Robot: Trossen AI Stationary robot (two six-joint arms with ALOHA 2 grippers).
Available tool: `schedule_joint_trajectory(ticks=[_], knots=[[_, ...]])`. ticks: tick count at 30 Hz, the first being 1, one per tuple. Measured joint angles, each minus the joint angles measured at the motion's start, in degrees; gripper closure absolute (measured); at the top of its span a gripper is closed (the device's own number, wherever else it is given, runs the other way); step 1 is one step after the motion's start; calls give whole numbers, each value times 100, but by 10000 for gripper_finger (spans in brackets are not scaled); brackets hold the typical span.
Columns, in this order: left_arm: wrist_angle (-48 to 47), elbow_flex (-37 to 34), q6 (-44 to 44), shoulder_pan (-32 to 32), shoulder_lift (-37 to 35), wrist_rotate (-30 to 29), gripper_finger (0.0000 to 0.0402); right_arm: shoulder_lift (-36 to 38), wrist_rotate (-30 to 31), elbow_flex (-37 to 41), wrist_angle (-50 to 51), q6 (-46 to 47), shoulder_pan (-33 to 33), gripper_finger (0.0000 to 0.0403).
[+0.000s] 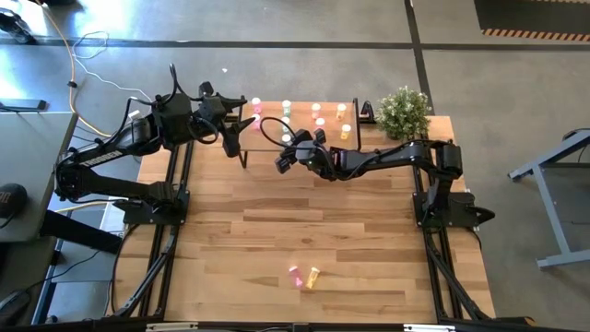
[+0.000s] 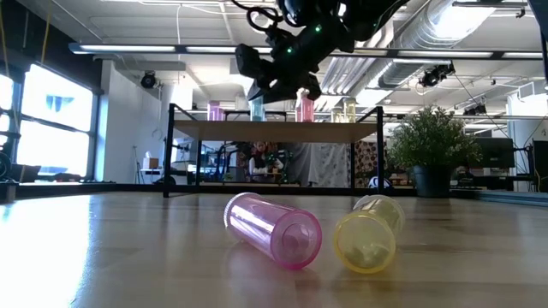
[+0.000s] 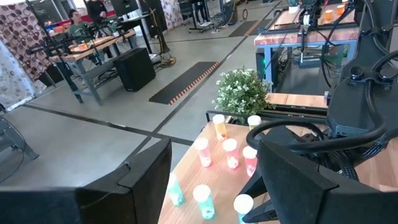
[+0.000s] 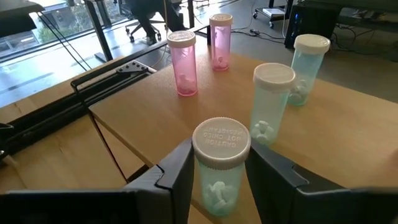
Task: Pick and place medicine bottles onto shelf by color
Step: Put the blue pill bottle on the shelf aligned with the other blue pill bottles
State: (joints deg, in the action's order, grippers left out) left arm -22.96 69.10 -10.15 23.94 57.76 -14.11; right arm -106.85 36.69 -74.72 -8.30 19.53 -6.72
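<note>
One green bottle (image 4: pixel 221 167) (cap embossed, reversed "CAUTION") sits between right gripper (image 4: pixel 217 168) fingers, grip uncertain.

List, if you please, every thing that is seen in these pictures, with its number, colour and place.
shelf: one, light wood, black legs, table's far side
pink bottles: two upright at the shelf's left end; one lying near the table's front
green bottles: three, upright on shelf
red-orange bottles: at least two, on shelf
yellow bottles: two on shelf's right end; one lying beside the pink one
potted plant: one, green, far right corner
left gripper: jaws open, over shelf's left end
right gripper: at the front green bottle
</note>
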Motion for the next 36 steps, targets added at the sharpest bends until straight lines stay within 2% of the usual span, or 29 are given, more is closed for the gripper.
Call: schedule_joint_trajectory(ticks=[10,36], knots=[[0,0,-5,1,0,0,174,0,22,0,0,13,0,235],[2,0,-4,1,0,2,174,0,127,0,300,299,85,251]])
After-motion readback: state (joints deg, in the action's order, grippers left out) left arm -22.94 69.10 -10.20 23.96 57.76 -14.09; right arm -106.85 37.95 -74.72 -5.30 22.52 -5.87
